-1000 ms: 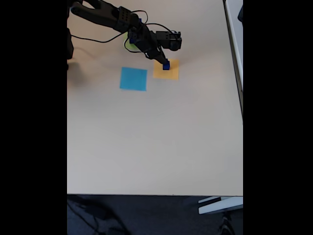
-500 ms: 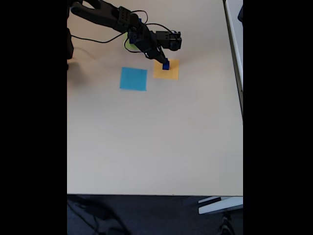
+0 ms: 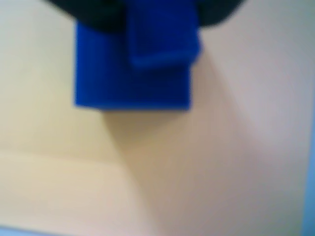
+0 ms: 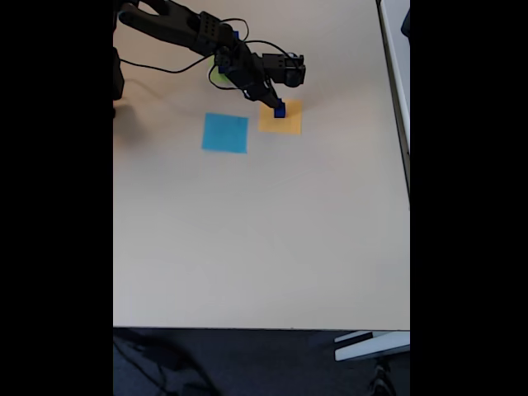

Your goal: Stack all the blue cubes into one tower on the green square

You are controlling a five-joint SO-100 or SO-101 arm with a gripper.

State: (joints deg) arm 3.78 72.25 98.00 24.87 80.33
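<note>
In the fixed view my gripper (image 4: 279, 106) is shut on a small dark-blue cube (image 4: 280, 109), held at the upper edge of the orange-yellow square (image 4: 281, 120). The wrist view shows this blue cube (image 3: 133, 78) close up and blurred, under the dark gripper (image 3: 142, 24), with its shadow on the pale surface below. The green square (image 4: 215, 77) shows as a lime sliver at the left of the arm (image 4: 239, 66), which covers most of it. Something blue on the green square is partly hidden by the arm.
A flat light-blue square (image 4: 225, 133) lies left of the orange one. A black cable (image 4: 165, 68) loops across the table's far left. The beige table (image 4: 264, 239) stretches wide toward the near edge, with a white ledge (image 4: 394, 66) along the right.
The gripper with the small blue cube has stayed in place over the orange-yellow square. The rest is unchanged.
</note>
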